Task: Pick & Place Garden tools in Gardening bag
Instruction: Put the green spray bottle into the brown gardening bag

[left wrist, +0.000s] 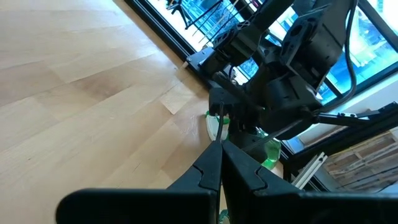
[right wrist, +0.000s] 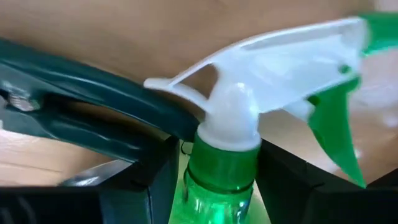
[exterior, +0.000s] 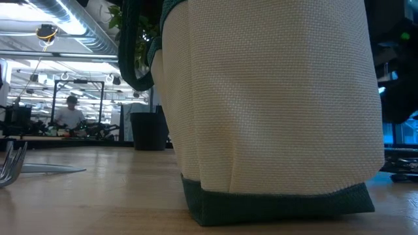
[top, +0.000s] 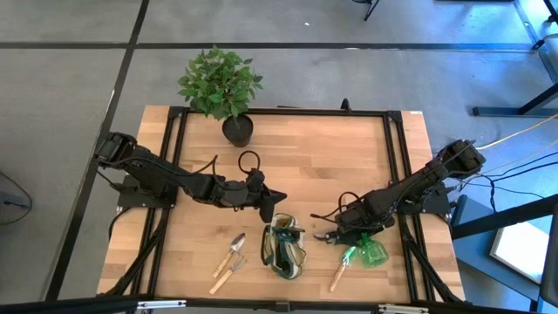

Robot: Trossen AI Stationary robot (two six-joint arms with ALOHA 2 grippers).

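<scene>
R tool (right wrist: 217, 180) sits just right of the gardening bag (top: 285, 247) on the tabletop (top: 305, 157), fingers (right wrist: 149, 180) part open around the neck of the green spray bottle (right wrist: 219, 177), w/ dark-handled pruners (right wrist: 74, 112) right beside it. L tool (left wrist: 220, 163) is just up-left of the bag, fingers pressed together, holding nothing. Two wooden-handled tools (top: 230, 259) lie left of the bag, a third (top: 340, 272) to its right; potted plant (top: 222, 87) well beyond the bag.
</scene>
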